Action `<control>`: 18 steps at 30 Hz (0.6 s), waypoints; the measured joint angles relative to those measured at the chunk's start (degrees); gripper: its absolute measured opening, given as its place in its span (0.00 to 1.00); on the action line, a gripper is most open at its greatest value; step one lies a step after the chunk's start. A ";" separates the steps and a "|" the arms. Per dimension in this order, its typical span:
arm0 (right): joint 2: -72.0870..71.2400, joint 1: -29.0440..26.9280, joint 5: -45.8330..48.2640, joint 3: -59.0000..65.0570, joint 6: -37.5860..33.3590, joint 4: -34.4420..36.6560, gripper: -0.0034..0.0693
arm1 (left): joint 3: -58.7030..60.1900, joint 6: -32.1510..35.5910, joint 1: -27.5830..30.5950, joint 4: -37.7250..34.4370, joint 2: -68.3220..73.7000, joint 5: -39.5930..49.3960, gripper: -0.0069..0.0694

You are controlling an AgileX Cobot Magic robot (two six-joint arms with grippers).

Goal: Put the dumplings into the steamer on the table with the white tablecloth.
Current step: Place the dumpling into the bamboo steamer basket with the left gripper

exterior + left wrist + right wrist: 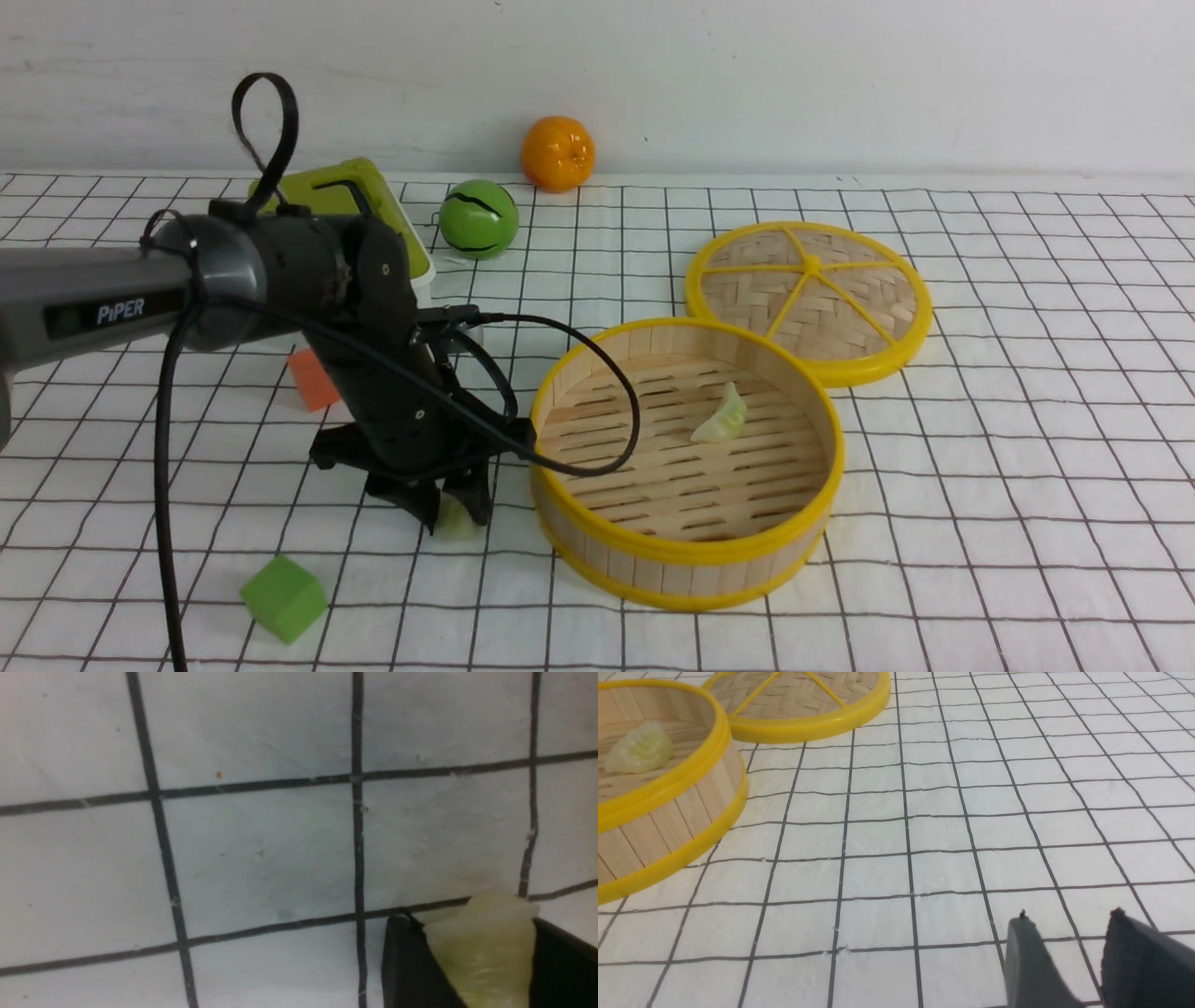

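My left gripper [455, 516] points down at the white tablecloth [980, 485], just left of the steamer [691, 553]. It is shut on one pale yellowish-green dumpling [456, 525]. In the left wrist view the dumpling [481, 947] fills the gap between the black fingers of the gripper [469, 924], right over the cloth. A second dumpling [721, 417] lies on the steamer's slatted floor, also seen in the right wrist view [639, 749]. My right gripper [1069, 917] hovers open over bare cloth, right of the steamer [668, 788]; it is outside the front view.
The woven lid [808, 299] with yellow spokes lies behind the steamer to the right. A green cube [283, 597] sits near the front edge, an orange cube [313, 378] behind my left arm. A green ball [478, 218], an orange [557, 152] and a green-and-white box [392, 215] stand at the back.
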 joint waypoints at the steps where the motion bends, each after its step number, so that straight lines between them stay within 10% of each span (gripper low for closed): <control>1: 0.00 0.00 0.00 0.00 0.00 0.00 0.38 | 0.00 0.07 0.00 0.00 -0.22 0.35 0.46; 18: 0.00 0.00 0.00 0.00 0.00 0.00 0.38 | -19.33 -1.00 -13.08 -0.92 -2.84 2.33 0.46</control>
